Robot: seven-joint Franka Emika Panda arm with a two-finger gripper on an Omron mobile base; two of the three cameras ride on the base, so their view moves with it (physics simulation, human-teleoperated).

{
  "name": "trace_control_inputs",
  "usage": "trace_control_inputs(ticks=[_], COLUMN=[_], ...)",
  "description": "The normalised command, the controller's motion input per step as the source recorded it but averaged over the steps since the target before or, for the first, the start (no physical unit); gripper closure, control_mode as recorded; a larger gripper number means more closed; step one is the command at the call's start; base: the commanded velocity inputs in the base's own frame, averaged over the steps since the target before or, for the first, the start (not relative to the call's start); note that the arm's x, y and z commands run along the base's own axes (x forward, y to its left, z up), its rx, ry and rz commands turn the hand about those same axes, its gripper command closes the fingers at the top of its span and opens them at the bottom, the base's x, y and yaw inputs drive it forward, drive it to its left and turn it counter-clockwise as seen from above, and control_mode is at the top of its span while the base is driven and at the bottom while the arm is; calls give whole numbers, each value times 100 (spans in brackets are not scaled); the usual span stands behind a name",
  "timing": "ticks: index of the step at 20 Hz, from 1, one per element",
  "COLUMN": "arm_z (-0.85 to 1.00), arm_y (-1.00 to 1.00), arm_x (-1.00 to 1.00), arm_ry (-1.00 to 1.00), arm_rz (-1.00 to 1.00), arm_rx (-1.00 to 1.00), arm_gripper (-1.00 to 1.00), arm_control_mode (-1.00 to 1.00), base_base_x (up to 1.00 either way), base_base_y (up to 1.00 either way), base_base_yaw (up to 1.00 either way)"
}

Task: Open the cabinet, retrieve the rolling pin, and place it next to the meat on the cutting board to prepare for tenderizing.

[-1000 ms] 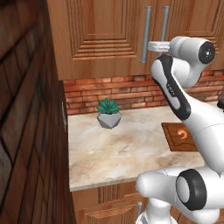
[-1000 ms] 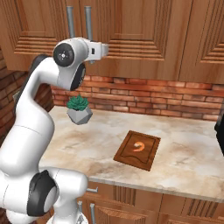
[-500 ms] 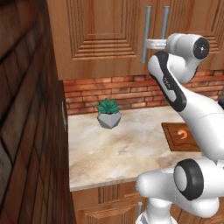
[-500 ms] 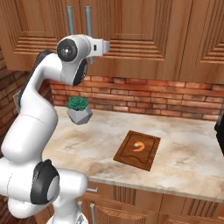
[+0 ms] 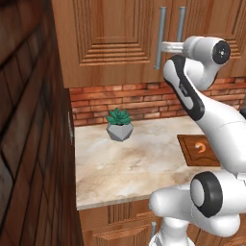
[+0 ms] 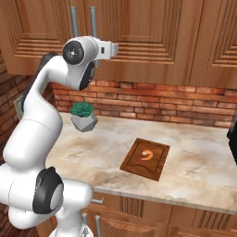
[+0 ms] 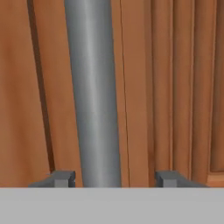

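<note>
My pincer [image 7: 113, 178] straddles the warm-brown wooden cabinet's [image 5: 110, 38] grey bar handle [image 7: 94, 87], tips apart, not clamped; doors shut, so opening, retrieval and placing remain.

The cabinet [image 5: 110, 41] is showing warm-brown wood with stepped raised panels, and its long bar handles [image 5: 162, 36] are gleaming plain grey metal; in the hand view one handle [image 7: 94, 92] is running as a smooth grey band over vertical brown grain. The bench [image 5: 139, 163] is wearing pale beige with soft marbled veining. The cutting board [image 6: 146, 159] is showing dark reddish-brown with a grooved border, and the meat [image 6: 148, 154] on it is glowing orange-pink. At the bench's back edge the succulent [image 6: 82, 109] is showing green leaves in a faceted light-grey pot. The backsplash [image 6: 152, 102] is running red-brown brick with dark mortar lines. The arm [image 5: 202, 103] is showing white with dark joints.
</note>
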Motion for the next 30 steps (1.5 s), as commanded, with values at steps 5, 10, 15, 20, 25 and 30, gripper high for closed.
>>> trace_control_inputs(ticks=[5, 10, 15, 20, 25, 30], arm_z=[0, -7, -12, -9, -6, -1], arm_y=[2, 1, 10, 6, 2, 4], arm_x=[0, 0, 0, 0, 0, -8], arm_ry=[0, 0, 0, 2, 1, 0], arm_rz=[0, 0, 0, 0, 0, 2], arm_rx=[-3, -1, -3, -4, -1, -2], arm_gripper=[100, 100, 100, 100, 100, 100], arm_control_mode=[-100, -100, -100, -100, -100, -100], base_base_x=[0, 0, 0, 0, 0, 0], base_base_y=[0, 0, 0, 0, 0, 0], base_base_yaw=[0, 0, 0, 0, 0, 0])
